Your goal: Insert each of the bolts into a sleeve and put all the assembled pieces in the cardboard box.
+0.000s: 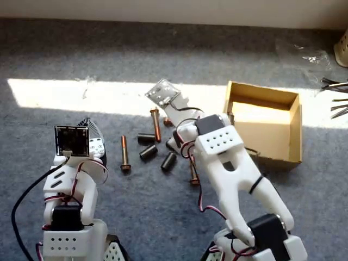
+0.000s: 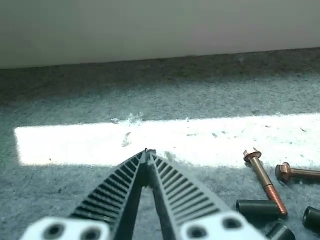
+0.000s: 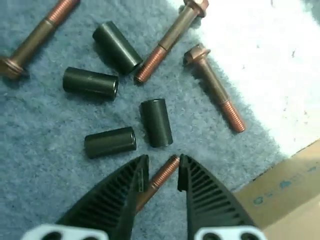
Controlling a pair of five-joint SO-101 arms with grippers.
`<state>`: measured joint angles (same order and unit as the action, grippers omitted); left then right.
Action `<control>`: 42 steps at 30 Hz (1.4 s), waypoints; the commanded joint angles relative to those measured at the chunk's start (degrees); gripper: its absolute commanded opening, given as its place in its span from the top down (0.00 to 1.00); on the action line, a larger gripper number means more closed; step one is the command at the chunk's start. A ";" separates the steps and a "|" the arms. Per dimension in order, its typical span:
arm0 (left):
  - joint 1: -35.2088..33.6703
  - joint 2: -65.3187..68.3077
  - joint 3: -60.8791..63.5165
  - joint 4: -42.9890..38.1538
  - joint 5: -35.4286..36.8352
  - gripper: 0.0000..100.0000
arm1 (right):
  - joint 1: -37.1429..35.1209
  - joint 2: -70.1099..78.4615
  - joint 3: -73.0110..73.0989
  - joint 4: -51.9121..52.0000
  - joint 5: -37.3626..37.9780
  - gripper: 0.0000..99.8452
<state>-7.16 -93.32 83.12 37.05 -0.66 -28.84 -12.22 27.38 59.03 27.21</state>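
Several copper bolts and black sleeves lie loose on the grey carpet. My right gripper (image 3: pixel 161 167) is open and low over the pile, with the threaded end of one bolt (image 3: pixel 159 177) lying between its fingers. Just ahead are two sleeves (image 3: pixel 156 122) (image 3: pixel 110 142); farther off, two more sleeves (image 3: pixel 116 47) (image 3: pixel 90 82) and three bolts (image 3: pixel 215 87) (image 3: pixel 172 37) (image 3: pixel 35 37). The right arm (image 1: pixel 217 144) hides part of the pile. My left gripper (image 2: pixel 147 154) is shut and empty, left of a bolt (image 1: pixel 124 153). The cardboard box (image 1: pixel 263 92) stands open at the right.
A bright strip of sunlight crosses the carpet behind the pile. Black tools (image 1: pixel 334 98) and a scrap of clear plastic (image 1: pixel 304 54) lie at the far right. A pale wall runs along the back edge. The box's corner (image 3: pixel 285 200) is close beside the right gripper.
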 commanded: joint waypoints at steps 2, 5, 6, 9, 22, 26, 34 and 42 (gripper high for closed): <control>-0.57 -0.84 0.57 -0.26 -0.26 1.00 | -1.63 5.32 -6.73 -1.27 0.97 0.91; -0.75 -0.84 0.57 -0.26 -0.44 1.00 | -1.80 9.71 -9.45 -0.92 4.48 0.91; -0.75 -0.84 0.48 -0.26 -0.44 1.00 | -1.80 10.95 -10.15 -0.92 4.84 0.91; -0.75 -0.84 0.66 -0.26 -0.44 1.00 | -1.80 13.05 -11.38 -0.92 5.80 0.91; -0.75 -0.84 1.01 -0.26 -0.53 1.00 | -1.89 13.85 -11.47 -1.36 14.42 0.90; -0.75 -0.84 1.01 -0.26 -0.53 1.00 | -2.42 16.48 -11.65 -2.42 14.42 0.90; -0.75 -0.84 1.01 -0.26 -0.53 1.00 | -3.65 19.65 -11.82 -3.47 15.30 0.89; -0.75 -0.84 1.01 -0.26 -0.53 1.00 | -3.47 20.00 -11.56 -4.09 15.56 0.86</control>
<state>-7.25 -93.32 84.35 37.05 -0.75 -31.82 8.09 18.24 55.87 42.07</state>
